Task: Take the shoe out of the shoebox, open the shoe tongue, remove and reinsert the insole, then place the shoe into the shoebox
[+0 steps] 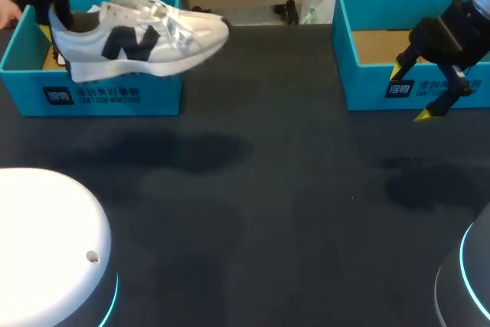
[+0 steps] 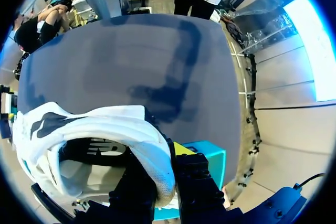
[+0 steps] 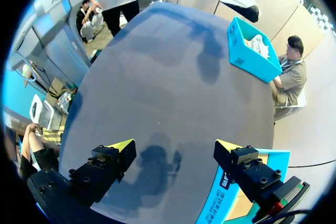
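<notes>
**Q:** What do the boxes hold?

**A:** The left shoebox [image 1: 92, 93] sits at ten o'clock on the table. I hold the shoe [image 1: 138, 40] raised above it. It is white with a dark letter, and its toe points toward three o'clock, out past the box's side. My left gripper [image 2: 165, 177] is clenched on the heel collar. The right shoebox [image 1: 367, 74], at two o'clock, shows bare brown cardboard inside.

**Q:** And your other arm?

**A:** My right gripper [image 1: 412, 94] is released, its fingers spread wide. It hangs by that box's front wall and grasps nothing.

**Q:** The surface?

**A:** The table [image 1: 268, 189] is dark. Shadows lie on it under the shoe and under the right gripper.
</notes>
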Controlling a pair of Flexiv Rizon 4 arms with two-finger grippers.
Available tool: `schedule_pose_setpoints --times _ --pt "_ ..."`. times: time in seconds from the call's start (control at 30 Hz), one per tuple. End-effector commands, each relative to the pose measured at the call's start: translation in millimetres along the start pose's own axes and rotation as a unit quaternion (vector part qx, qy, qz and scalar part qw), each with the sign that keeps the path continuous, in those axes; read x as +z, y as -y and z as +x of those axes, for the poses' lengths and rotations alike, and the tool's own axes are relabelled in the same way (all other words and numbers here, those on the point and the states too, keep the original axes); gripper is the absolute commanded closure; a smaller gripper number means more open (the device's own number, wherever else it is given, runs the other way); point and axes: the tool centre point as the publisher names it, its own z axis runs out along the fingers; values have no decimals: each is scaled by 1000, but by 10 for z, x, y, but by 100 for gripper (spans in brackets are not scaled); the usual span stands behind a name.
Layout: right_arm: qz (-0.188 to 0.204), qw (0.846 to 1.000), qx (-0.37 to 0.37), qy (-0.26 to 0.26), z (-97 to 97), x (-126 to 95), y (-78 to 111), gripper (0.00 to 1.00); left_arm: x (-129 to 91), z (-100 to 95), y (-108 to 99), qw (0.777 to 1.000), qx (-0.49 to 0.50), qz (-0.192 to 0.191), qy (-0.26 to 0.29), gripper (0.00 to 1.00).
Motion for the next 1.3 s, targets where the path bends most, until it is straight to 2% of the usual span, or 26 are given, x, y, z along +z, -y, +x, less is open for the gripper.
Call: schedule_pose_setpoints --times 0.03,0.47,0.53,0.57,0.8,1.07,1.3 --pt "1 1000 0 -2 -17 6 2 0 8 -231 224 1000 -2 -15 -14 100" --pt "1 1000 0 -2 -17 6 2 0 117 -1017 766 999 25 -14 -24 100" --pt "1 1000 0 -2 -17 6 2 0 128 -1155 866 999 24 -17 -21 100" --pt "1 1000 0 -2 -17 6 2 0 134 -1194 908 999 19 -30 -31 100" --pt "1 1000 0 -2 -17 6 2 0 175 -1603 1203 999 30 -26 -10 100" --pt "1 1000 0 -2 -17 6 2 0 263 -1941 1401 999 33 -24 14 100" --pt "1 1000 0 -2 -17 6 2 0 434 -2083 1443 998 46 -28 10 100"
